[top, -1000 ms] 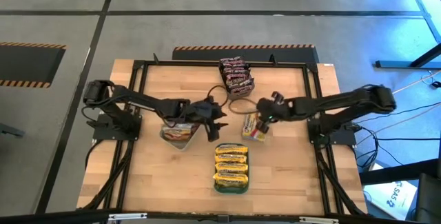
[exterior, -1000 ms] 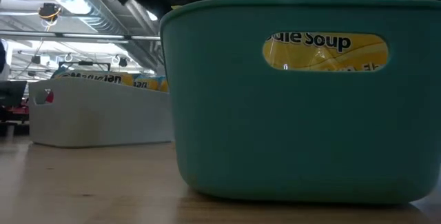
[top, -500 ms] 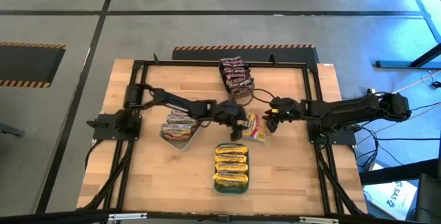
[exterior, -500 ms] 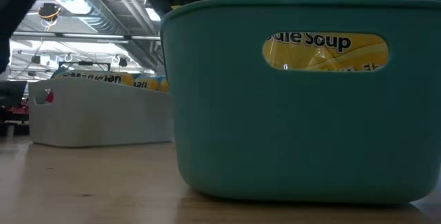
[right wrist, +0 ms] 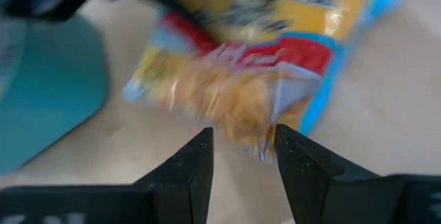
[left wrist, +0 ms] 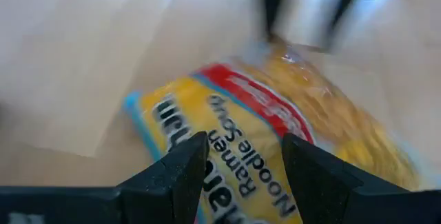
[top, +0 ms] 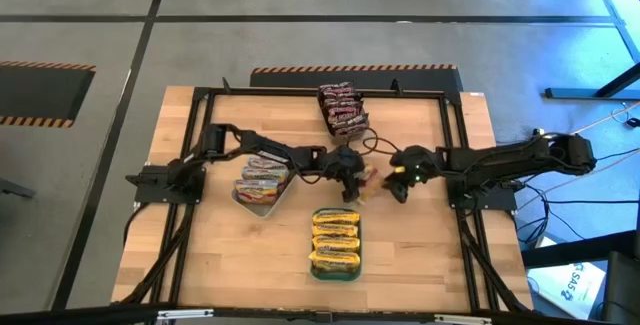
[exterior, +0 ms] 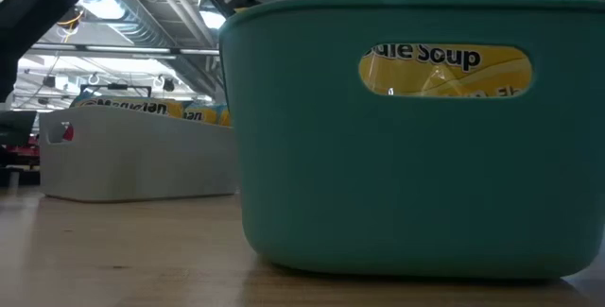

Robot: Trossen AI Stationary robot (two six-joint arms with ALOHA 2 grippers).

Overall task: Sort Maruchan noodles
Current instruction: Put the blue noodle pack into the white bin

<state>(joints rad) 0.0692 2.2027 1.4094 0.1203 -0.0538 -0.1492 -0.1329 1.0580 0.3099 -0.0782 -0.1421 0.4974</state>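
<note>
Loose packet (left wrist: pixel 275 134): yellow, tilted up off the surface (top: pixel 420 255) mid-table, between both arms.
Left gripper (top: pixel 350 187): at the packet's near end, fingers (left wrist: pixel 182 169) apart, straddling it, not clamped.
Right gripper (top: pixel 397 187): at the opposite end, fingers (right wrist: pixel 196 158) apart.
Teal tray (top: pixel 336 270): holds yellow packets (top: pixel 336 240).
Grey tray (top: pixel 262 198): beside left arm.
Far tray (top: pixel 343 106): dark packets.

The wooden table (top: pixel 250 265) carries three trays. A teal tray (top: pixel 336 270) near the front middle holds yellow packets (top: pixel 336 242). A grey tray (top: pixel 262 197) sits left of centre with packets inside. A third tray (top: pixel 345 125) at the back middle holds dark packets (top: pixel 340 105). One yellow packet (left wrist: pixel 262 148) is tilted up off the wood at centre, just behind the teal tray.
</note>
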